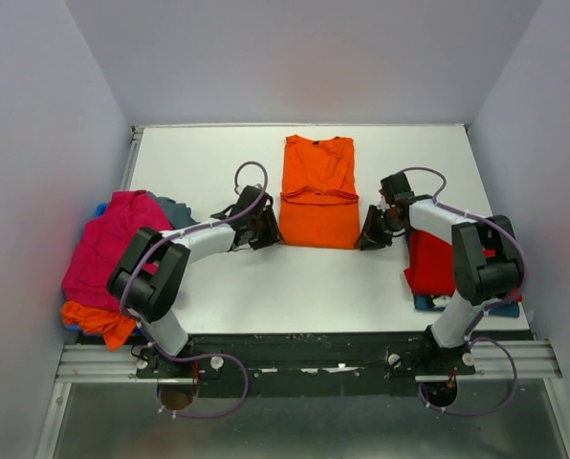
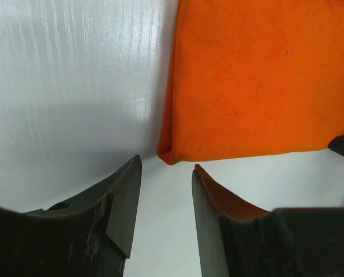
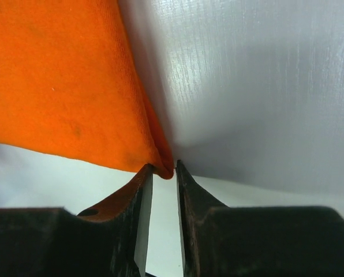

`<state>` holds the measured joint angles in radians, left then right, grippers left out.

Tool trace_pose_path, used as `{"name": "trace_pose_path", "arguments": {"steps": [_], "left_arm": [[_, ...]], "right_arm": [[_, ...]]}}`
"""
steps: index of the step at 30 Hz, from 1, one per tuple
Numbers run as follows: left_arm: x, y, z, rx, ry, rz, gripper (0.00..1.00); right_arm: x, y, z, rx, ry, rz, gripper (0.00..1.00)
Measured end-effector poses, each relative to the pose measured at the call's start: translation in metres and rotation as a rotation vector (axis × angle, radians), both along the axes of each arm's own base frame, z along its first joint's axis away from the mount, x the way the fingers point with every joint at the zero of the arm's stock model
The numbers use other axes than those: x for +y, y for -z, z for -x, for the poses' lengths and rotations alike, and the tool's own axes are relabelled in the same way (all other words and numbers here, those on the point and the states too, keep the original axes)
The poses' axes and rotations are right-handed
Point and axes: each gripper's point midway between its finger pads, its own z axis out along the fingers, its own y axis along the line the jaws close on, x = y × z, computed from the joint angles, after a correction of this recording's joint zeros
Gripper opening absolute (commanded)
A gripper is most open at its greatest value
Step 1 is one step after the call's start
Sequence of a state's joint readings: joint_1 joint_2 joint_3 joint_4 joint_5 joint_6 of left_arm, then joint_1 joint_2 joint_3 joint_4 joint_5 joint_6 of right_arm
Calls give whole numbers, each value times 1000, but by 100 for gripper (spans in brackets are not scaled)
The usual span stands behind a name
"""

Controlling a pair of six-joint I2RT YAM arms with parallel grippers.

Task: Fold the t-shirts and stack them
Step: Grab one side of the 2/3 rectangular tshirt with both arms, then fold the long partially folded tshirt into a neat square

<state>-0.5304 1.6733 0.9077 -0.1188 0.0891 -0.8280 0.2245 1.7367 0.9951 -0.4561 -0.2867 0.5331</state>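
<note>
A bright orange t-shirt lies flat in the middle of the table, collar to the far side, with a cross fold halfway down. My left gripper is low at its near left corner. In the left wrist view the gripper is open and empty, and the shirt's corner lies just ahead of the tips. My right gripper is at the near right corner. In the right wrist view the gripper has its jaws close together, with the orange shirt's corner just at the tips, not yet gripped.
A loose pile of shirts hangs over the table's left edge: magenta pink, grey-blue, blue and orange. A folded red shirt lies on a blue one at the right, under the right arm. Walls stand on three sides.
</note>
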Motion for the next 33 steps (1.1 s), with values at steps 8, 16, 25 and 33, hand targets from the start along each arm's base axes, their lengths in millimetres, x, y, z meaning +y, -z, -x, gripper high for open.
{"name": "trace_pose_path", "arguments": {"steps": [8,16,25,33], "left_arm": [[-3,11,-4,15,-1,-3,38],[-11,14,-12,20,-3,15,0],[-11,5,-4,9,16,-18,0],[-8,-59,7,-113,37,5,0]], "right_arm": [[3,1,-4,1,-6,-11,16],[4,2,-4,-1,-11,-17,1],[4,-19,-3,-42,-20,-21,1],[1,-77,6,-170,-36,-43,1]]}}
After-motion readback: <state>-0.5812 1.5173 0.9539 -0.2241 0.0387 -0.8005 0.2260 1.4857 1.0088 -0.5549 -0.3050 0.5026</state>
